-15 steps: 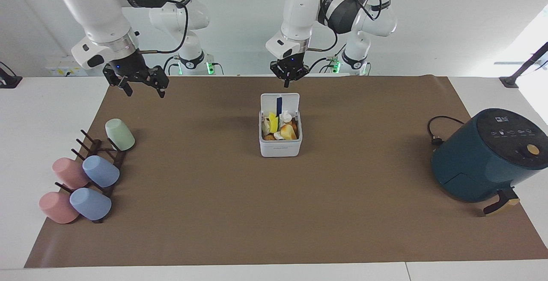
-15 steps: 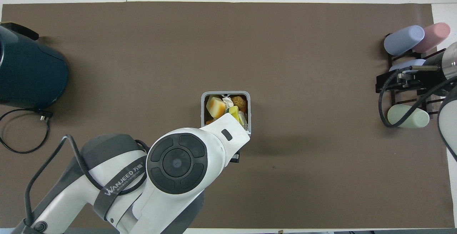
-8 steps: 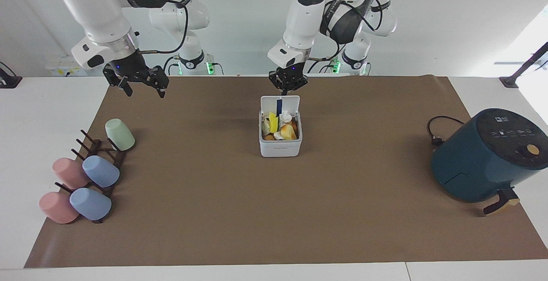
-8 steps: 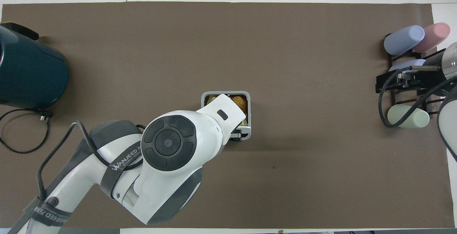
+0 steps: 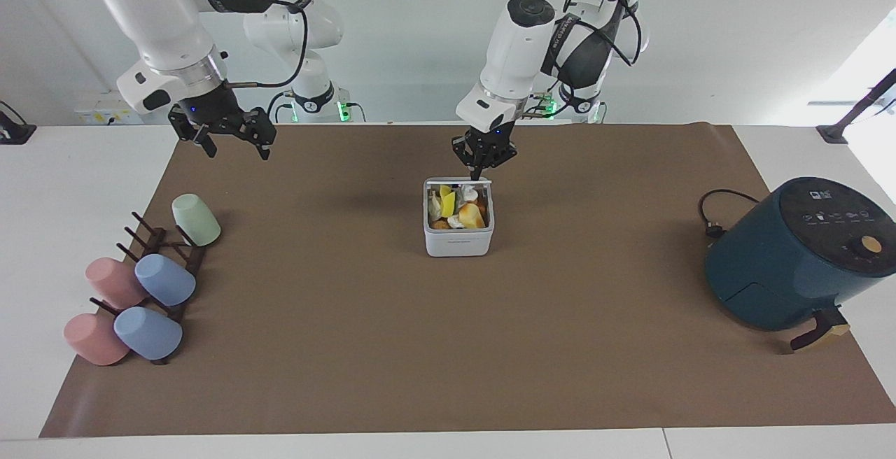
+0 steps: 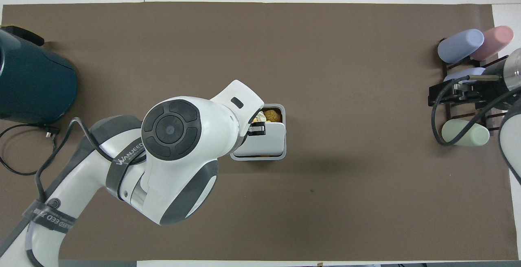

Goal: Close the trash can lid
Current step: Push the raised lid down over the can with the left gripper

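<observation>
The white trash can (image 5: 458, 241) stands mid-table on the brown mat, with food scraps showing inside. Its lid (image 5: 456, 180) is tipped forward from its hinge, on the side nearer the robots. It slopes over the opening and shows only as a thin edge. In the overhead view the lid (image 6: 264, 143) covers the nearer part of the trash can (image 6: 283, 114). My left gripper (image 5: 479, 173) is shut, fingertips on the lid's free edge; it also shows in the overhead view (image 6: 257, 128). My right gripper (image 5: 234, 145) is open and waits raised at the right arm's end.
A dark teal air fryer (image 5: 791, 256) with its cable (image 5: 714, 210) stands at the left arm's end. A dark rack with several pastel cups (image 5: 164, 280) is at the right arm's end, below the right gripper (image 6: 452, 94) in the overhead view.
The left gripper came forward over the can, and the lid swung from upright to tipped over the opening. The right arm stayed still.
</observation>
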